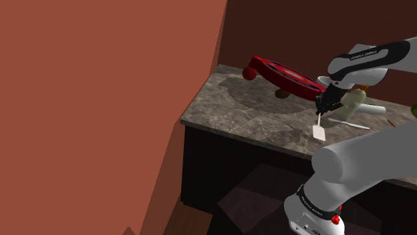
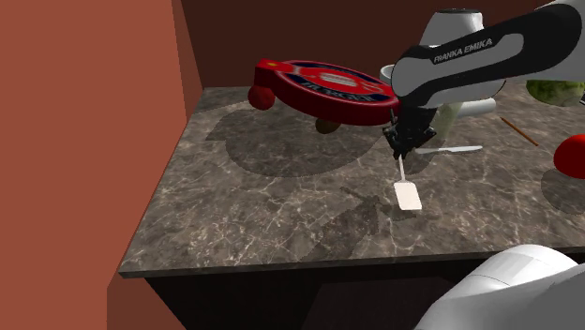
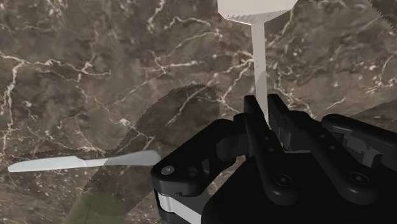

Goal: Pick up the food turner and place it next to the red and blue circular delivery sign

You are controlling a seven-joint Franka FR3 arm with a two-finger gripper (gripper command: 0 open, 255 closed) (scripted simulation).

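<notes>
My black gripper [image 1: 325, 107] [image 2: 403, 145] [image 3: 267, 111] is shut on the thin handle of a white food turner [image 1: 319, 132] [image 2: 407, 194] [image 3: 259, 57]. The turner hangs blade-down over the dark marble counter [image 2: 272, 206], its flat blade close to the surface. The red and blue circular sign [image 1: 287, 77] [image 2: 328, 86] stands tilted at the back of the counter, just beyond the gripper. It rests partly on a red ball [image 1: 248, 73] [image 2: 262, 96].
A white knife-like utensil [image 2: 450, 149] [image 3: 86, 163] lies on the counter beside the gripper. Toward the second exterior view's right are a brown stick [image 2: 518, 130], a green object [image 2: 558, 91] and a red object [image 2: 570, 155]. A terracotta wall [image 1: 100, 100] borders the counter's end.
</notes>
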